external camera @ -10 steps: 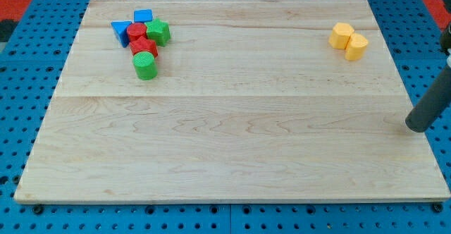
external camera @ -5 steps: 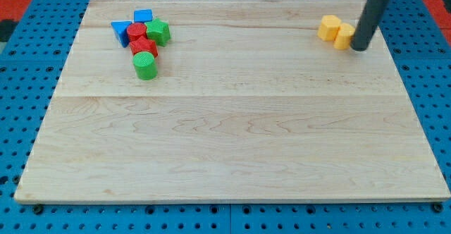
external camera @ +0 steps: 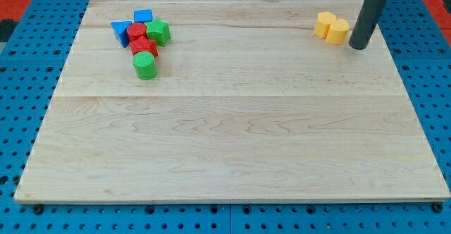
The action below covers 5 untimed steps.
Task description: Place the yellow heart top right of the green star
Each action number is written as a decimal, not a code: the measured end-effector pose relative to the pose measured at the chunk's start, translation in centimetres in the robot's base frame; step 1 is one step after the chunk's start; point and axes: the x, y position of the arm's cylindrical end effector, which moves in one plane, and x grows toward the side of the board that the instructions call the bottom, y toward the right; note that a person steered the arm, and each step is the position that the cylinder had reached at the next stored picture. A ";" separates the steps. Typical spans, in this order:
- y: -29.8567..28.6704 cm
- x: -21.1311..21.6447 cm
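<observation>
Two yellow blocks touch each other near the view's top right. The right one looks like the yellow heart; the left one is a yellow hexagon-like block. My tip stands on the board just right of the yellow heart, close to it. The green star lies far off at the view's top left, at the right side of a cluster of blocks.
The cluster holds a blue triangle, a blue cube, two red blocks and a green cylinder at its bottom. The wooden board lies on a blue pegboard surface.
The rod swung in from the board's right edge to the yellow blocks. Both yellow blocks have slid left and slightly towards the view's top.
</observation>
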 end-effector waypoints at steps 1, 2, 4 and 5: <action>-1.2 -3.3; -1.2 -3.3; -4.8 -7.9; -9.1 -8.0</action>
